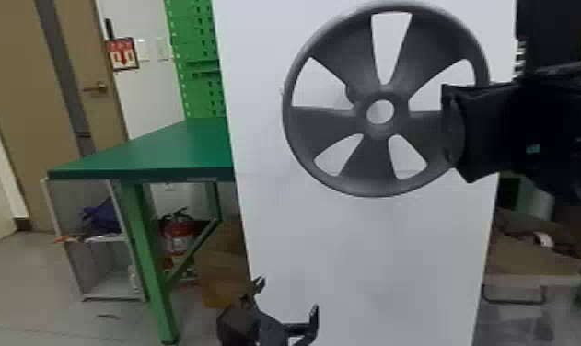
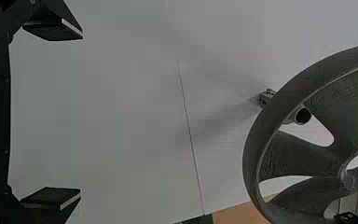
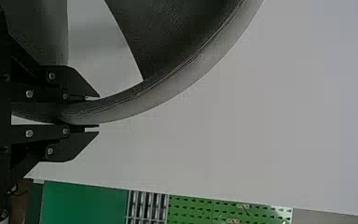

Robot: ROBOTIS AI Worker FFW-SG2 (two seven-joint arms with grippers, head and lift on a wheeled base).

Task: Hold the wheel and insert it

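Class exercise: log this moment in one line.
right black end effector: gripping dark-grey five-spoke plastic-looking wheel by rim | wheel: before white flat panel, centre hole unfilled | left end effector: open, empty

there are two grippers, the left gripper and the right gripper, one wheel with five spokes, one white panel, one green table, one fire extinguisher and one door handle.

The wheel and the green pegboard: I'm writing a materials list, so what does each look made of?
The wheel looks like matt dark-grey plastic, perhaps 3D-printed: fine ridges line its spokes, though coated metal remains possible. The green pegboard looks like painted sheet metal, from its even colour and regular perforation, but could be plastic.
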